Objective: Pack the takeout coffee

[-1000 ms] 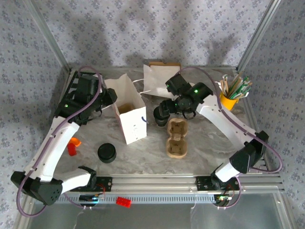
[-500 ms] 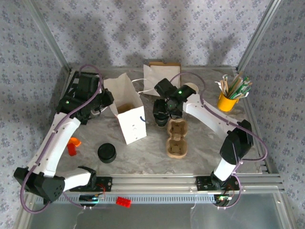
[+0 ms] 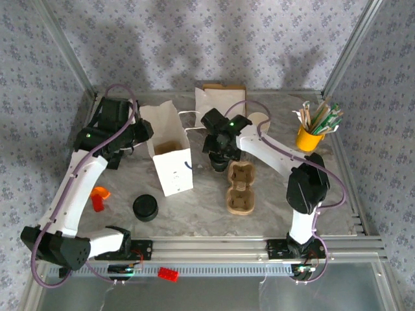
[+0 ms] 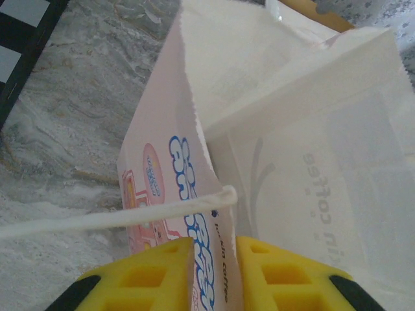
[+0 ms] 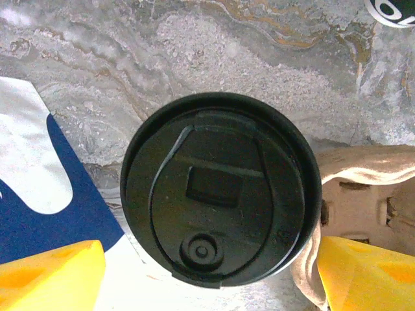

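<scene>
1. the takeout coffee point(image 5: 220, 194) stands upright on the marble surface point(image 5: 259, 52), between the paper bag point(image 3: 175, 173) and the cardboard cup carrier point(image 3: 240, 189), just beside the carrier.
2. the right tool point(image 5: 207, 259) hangs over it with its jaws wide apart, one finger on either side of the black lid point(image 5: 259, 214), gripping nothing.
3. the left tool point(image 4: 211, 272) has its fingers slightly apart on either side of the top edge of the bag's wall, not pinching it.
4. we judge the cup light but soft: a thin paper wall dents under a hard squeeze, and a dent could loosen the lid. the plastic lid looks smooth and likely slippery.
5. we would take hold on the paper wall just under the lid's rim, where the cup is stiffest, close gently, and keep it upright.
</scene>
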`<action>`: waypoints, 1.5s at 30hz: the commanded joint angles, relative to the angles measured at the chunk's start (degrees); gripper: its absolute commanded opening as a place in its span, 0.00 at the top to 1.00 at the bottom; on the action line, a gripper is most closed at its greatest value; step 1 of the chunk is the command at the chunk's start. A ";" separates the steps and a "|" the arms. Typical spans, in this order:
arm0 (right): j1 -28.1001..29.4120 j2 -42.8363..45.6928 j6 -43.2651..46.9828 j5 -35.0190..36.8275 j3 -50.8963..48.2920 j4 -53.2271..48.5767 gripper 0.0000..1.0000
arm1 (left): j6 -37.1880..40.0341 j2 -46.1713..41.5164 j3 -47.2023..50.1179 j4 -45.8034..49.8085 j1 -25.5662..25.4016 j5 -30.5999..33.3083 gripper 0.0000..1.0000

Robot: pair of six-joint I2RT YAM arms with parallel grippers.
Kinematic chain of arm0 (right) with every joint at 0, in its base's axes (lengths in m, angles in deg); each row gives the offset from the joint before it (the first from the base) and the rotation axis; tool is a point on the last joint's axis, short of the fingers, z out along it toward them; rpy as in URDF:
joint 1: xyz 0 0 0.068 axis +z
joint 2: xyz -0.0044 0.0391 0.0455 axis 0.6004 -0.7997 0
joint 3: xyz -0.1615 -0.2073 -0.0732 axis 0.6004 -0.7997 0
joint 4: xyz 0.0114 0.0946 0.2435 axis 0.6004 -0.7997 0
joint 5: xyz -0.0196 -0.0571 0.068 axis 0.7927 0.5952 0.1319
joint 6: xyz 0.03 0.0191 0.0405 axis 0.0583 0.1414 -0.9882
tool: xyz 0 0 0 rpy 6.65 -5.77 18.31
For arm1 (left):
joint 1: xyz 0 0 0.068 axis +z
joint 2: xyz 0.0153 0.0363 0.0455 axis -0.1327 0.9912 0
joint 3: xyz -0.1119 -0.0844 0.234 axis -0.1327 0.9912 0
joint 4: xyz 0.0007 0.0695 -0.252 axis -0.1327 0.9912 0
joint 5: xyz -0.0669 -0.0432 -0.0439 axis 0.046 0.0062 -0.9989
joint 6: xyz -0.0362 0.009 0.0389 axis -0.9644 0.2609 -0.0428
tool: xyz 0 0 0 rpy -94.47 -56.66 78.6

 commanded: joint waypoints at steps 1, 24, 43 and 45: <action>0.51 -1.92 -2.43 3.95 3.25 -3.78 0.15 | 1.10 -0.10 -2.36 1.54 0.40 -0.79 0.75; 0.37 -5.52 5.95 2.98 6.47 -6.91 0.31 | 0.48 -2.71 -1.79 2.78 0.62 -0.11 0.68; -1.96 -4.02 12.37 -0.02 6.92 -7.40 0.16 | 0.30 -3.25 -2.06 2.94 0.58 0.50 0.68; -1.09 -3.82 13.27 -0.67 6.69 -5.45 0.14 | 0.43 -3.52 -2.11 2.97 0.58 0.44 0.68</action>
